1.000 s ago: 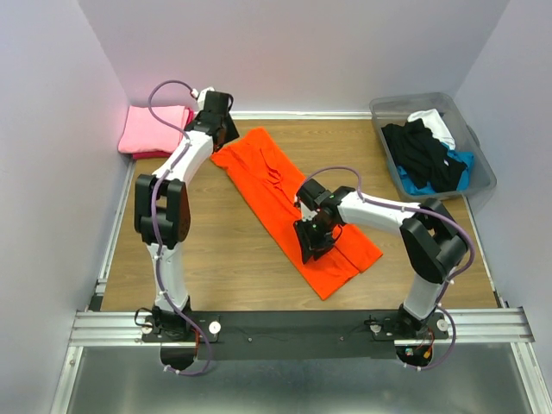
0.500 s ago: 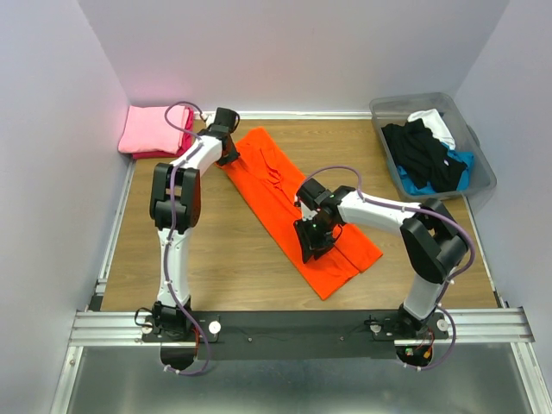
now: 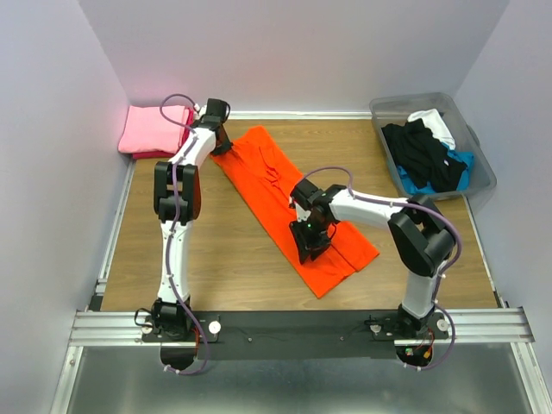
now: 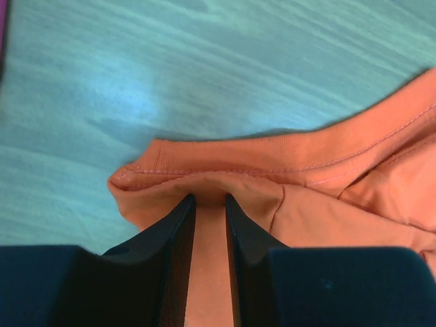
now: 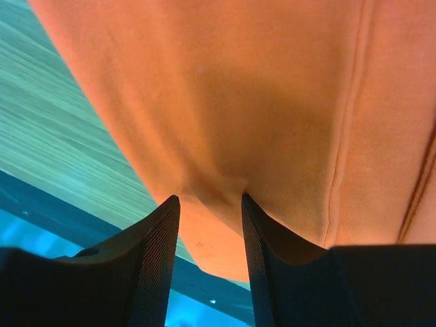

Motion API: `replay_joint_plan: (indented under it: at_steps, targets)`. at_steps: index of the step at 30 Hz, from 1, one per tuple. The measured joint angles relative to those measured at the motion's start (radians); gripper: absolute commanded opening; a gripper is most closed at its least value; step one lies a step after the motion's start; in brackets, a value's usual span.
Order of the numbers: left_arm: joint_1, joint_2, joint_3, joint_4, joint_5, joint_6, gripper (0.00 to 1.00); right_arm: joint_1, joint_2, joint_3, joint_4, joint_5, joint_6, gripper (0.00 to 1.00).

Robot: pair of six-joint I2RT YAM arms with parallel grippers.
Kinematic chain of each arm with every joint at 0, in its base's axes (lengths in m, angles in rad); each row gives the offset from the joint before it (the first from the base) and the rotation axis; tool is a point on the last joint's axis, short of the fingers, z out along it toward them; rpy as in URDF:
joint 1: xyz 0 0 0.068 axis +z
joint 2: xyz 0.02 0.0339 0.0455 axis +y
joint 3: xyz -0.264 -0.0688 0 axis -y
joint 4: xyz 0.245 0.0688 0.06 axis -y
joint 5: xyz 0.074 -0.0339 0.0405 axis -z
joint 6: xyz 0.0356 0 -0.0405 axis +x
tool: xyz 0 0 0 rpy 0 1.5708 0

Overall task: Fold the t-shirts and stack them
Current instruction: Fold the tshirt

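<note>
The left gripper is still closing, and its black fingers are now at the hemmed corner of the bright orange cloth t-shirt. The right gripper is part open on the same cloth at the other end. Between both grippers the shirt lies as a long strip on the brown wooden table. Just left of the left gripper sits the folded pink stack. Once both ends are held, the next fold can probably begin.

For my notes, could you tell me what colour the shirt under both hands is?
Bright orange shirt, best in the top view.
</note>
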Motion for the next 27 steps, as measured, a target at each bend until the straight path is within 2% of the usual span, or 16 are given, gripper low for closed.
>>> replay_joint_plan:
  at_steps: [6,9,13,15,16,17,18,19,20,22,27]
  targets:
    - [0.030,0.094,0.165,-0.038,0.056,0.029,0.32,0.004,0.062,0.079,-0.005,-0.027,-0.009,0.49]
    - [0.045,0.116,0.200,-0.029,0.089,0.033,0.28,0.005,0.091,0.116,-0.006,-0.049,-0.009,0.49]
    - [0.065,0.135,0.221,-0.002,0.142,0.034,0.29,0.014,0.126,0.158,-0.007,-0.076,-0.008,0.49]
    - [0.071,0.148,0.235,0.017,0.174,0.034,0.39,0.022,0.141,0.180,-0.008,-0.082,-0.006,0.50]
    - [0.072,0.148,0.233,0.030,0.191,0.032,0.51,0.027,0.145,0.189,-0.007,-0.082,-0.005,0.51]
    - [0.074,0.148,0.224,0.050,0.207,0.031,0.58,0.031,0.147,0.194,-0.007,-0.082,-0.002,0.52]
    - [0.075,0.145,0.213,0.075,0.224,0.030,0.69,0.037,0.147,0.198,-0.006,-0.077,0.002,0.52]
    - [0.076,0.130,0.181,0.109,0.240,0.031,0.70,0.039,0.147,0.200,-0.005,-0.074,0.003,0.53]
    - [0.076,0.118,0.158,0.135,0.253,0.031,0.75,0.042,0.147,0.202,-0.004,-0.068,0.006,0.55]
    - [0.074,0.078,0.091,0.190,0.271,0.045,0.79,0.043,0.147,0.214,-0.004,-0.057,0.010,0.55]
    - [0.068,0.015,0.039,0.238,0.292,0.052,0.80,0.043,0.116,0.240,-0.005,-0.036,0.011,0.57]
